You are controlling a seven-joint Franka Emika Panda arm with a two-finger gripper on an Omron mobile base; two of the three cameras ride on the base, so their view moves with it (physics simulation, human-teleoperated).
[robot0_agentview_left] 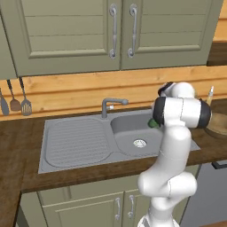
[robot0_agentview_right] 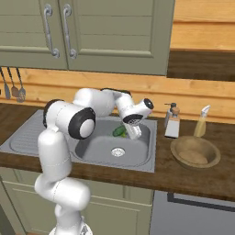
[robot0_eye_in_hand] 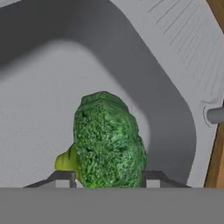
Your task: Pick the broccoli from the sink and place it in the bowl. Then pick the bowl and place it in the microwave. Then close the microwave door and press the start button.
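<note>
Fingertips (robot0_eye_in_hand: 61, 178) sit either side of the broccoli (robot0_eye_in_hand: 108, 142) in the hand view, jaws partly apart and bracketing the head, though whether the pads are actually pressing on it or just flanking it I cannot tell, because the contact line is cut off low in that view. From the right base view the gripper (robot0_agentview_right: 133, 130) is down in the sink (robot0_agentview_right: 142, 158), at the back of the basin, with a sliver of green floret showing just beside it. Handling call: this looks light and fairly stiff, with a lumpy crown that should give the pads some bite and a smoother pale stalk poking out to one side; taking it across the widest part of the crown looks the safer hold, with gentle pressure so the florets don't crumble or squirt out. Over on the counter past the sink the bowl (robot0_agentview_right: 195, 152) waits, well apart. In the left base view the arm's own elbow covers most of the broccoli and all of the hand.
</note>
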